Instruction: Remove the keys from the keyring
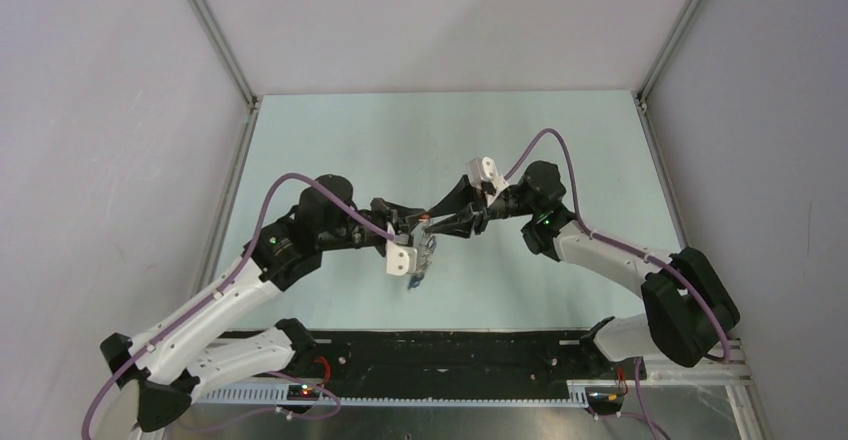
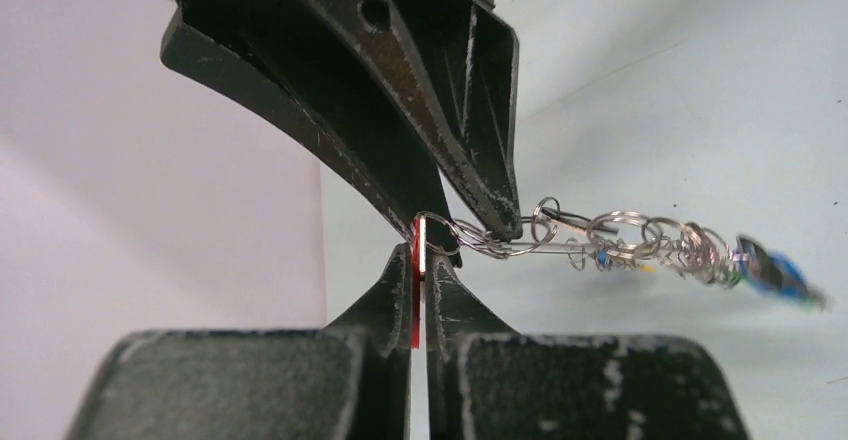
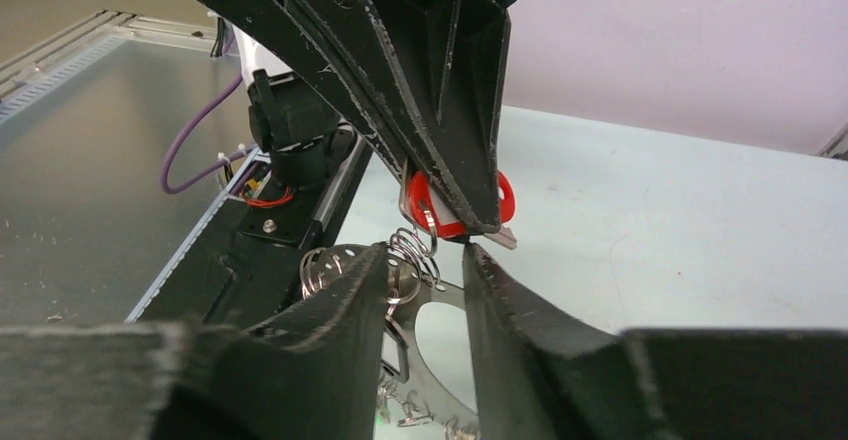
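Note:
My left gripper (image 1: 418,222) is shut on the red head of a key (image 2: 415,300), held above the middle of the table. The red key (image 3: 430,210) shows pinched edge-on between the left fingers. A chain of small silver split rings (image 2: 620,235) runs from it to the blue-headed keys (image 2: 780,275). The rest of the bunch (image 1: 420,265) hangs below. My right gripper (image 3: 425,260) meets the left one tip to tip. Its jaws stand apart around a coil of small rings (image 3: 412,250), with the flat grey keyring (image 3: 440,392) hanging behind them.
The pale green table (image 1: 560,140) is walled by white panels with aluminium rails (image 1: 230,150) along its edges. A black base strip (image 1: 450,355) with the arm mounts runs along the near edge.

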{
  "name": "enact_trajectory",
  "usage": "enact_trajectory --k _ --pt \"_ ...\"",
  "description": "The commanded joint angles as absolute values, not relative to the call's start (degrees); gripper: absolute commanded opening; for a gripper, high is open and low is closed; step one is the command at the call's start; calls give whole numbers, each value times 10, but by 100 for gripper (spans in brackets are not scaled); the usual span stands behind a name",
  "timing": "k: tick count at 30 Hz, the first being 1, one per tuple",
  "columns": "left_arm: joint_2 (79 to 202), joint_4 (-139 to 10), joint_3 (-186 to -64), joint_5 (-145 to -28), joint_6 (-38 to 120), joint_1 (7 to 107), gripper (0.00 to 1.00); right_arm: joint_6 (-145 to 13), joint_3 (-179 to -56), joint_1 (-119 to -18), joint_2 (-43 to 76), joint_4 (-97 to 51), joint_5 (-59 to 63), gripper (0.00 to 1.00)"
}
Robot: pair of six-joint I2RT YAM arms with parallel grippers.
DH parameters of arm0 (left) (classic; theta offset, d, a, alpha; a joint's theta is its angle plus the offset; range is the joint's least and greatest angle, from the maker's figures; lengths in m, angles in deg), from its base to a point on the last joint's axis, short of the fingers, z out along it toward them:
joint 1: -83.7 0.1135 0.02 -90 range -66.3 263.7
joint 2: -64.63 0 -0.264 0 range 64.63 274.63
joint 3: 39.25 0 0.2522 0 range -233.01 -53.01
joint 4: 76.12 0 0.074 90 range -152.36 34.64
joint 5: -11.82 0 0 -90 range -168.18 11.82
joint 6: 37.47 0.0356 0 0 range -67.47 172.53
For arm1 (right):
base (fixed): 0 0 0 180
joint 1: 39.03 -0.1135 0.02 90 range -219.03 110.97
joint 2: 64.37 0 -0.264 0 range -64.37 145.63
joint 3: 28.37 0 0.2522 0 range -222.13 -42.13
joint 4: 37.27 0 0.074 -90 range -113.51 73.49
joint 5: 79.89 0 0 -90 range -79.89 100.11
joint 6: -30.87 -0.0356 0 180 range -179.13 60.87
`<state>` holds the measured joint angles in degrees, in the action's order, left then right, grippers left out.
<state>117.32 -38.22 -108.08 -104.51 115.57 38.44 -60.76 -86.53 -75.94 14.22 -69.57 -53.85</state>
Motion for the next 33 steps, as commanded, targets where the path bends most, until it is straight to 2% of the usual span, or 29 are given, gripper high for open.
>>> enact_trajectory --k 1,4,9,11,13,24,33 --pt "1153 -425 -1083 -1072 1175 385 0 -665 -890 -763 153 -782 -569 33" --pt "1149 -426 -1084 -1067 1178 385 0 -679 -889 -762 159 -796 -577 26" --pt "1141 -429 -1084 -1052 1182 385 0 -687 -890 -755 159 -783 -580 21" --pt "1139 -432 -1083 -1048 1181 385 0 -687 -890 -752 157 -777 -576 6" --pt "1138 -435 -1080 -1042 1180 385 0 -687 -890 -747 153 -771 -572 0" --pt "1129 -450 -1059 -1017 1169 385 0 -689 -890 -710 125 -712 -512 0" --pt "1162 -451 -1046 -1038 1161 384 0 -740 -889 -702 107 -746 -445 0"
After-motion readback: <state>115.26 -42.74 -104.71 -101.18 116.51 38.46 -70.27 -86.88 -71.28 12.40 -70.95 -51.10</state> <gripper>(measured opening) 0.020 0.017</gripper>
